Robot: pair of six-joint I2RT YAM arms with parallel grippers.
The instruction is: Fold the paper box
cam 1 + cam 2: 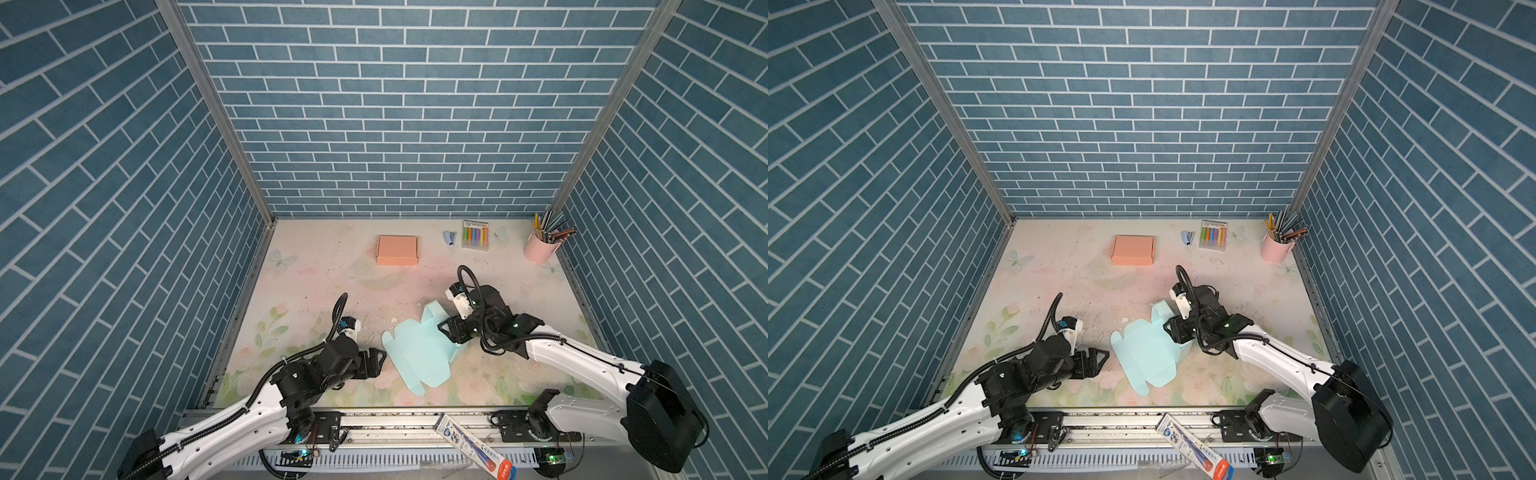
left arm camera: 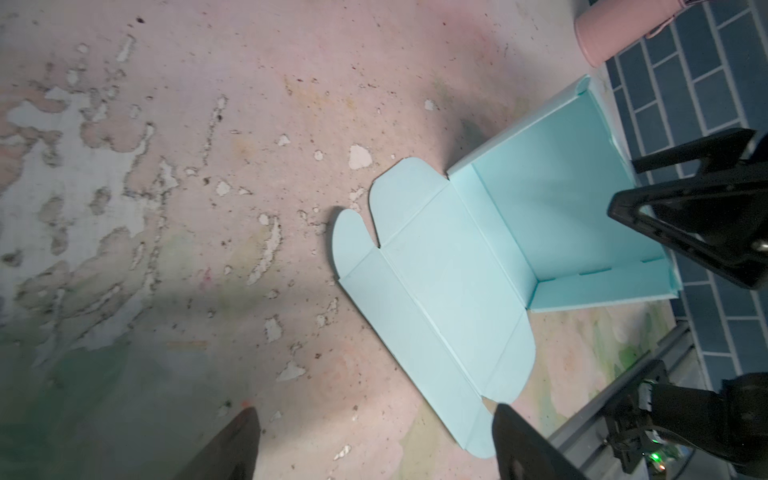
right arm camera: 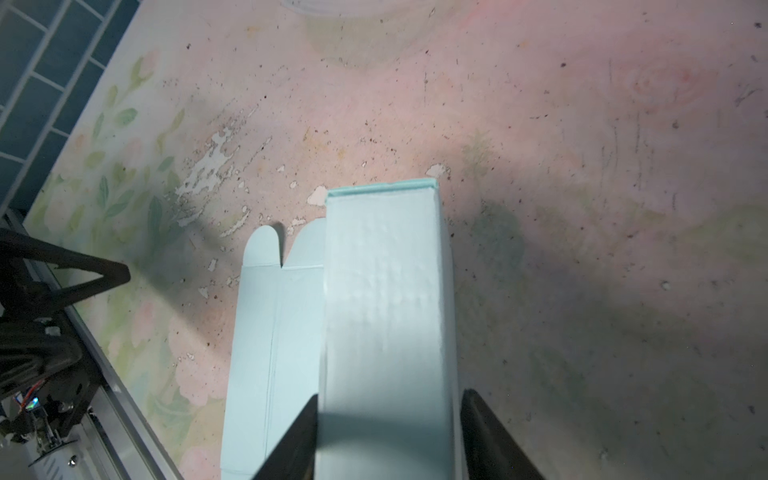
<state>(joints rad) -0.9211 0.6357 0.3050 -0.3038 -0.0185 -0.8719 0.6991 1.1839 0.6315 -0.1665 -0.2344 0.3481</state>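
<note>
**Right gripper astride the raised tray, left gripper wide beside the flat lid**

The light blue paper box [image 1: 415, 353] lies on the floral table [image 1: 316, 291], toward the near edge and slightly right of centre. It is half formed. Its left part, a lid panel with rounded flaps, lies spread flat on the table. Its right part stands up as a walled tray.

The right gripper [image 1: 448, 329] sits at the tray's right side. In the right wrist view one finger [image 3: 291, 440] lies against one face of the raised part and the other finger is just beside the opposite face. I cannot tell whether they are pressing on the card.

The left gripper [image 1: 380, 359] is just to the left of the flat lid, low over the table, with its jaws spread wide and holding nothing. In the left wrist view one fingertip [image 2: 513, 432] overlaps the lid's nearest flap, but contact cannot be judged.

Far across the table, well apart from the box, are an orange box [image 1: 397, 250] and a pink pencil cup [image 1: 540, 249].
</note>
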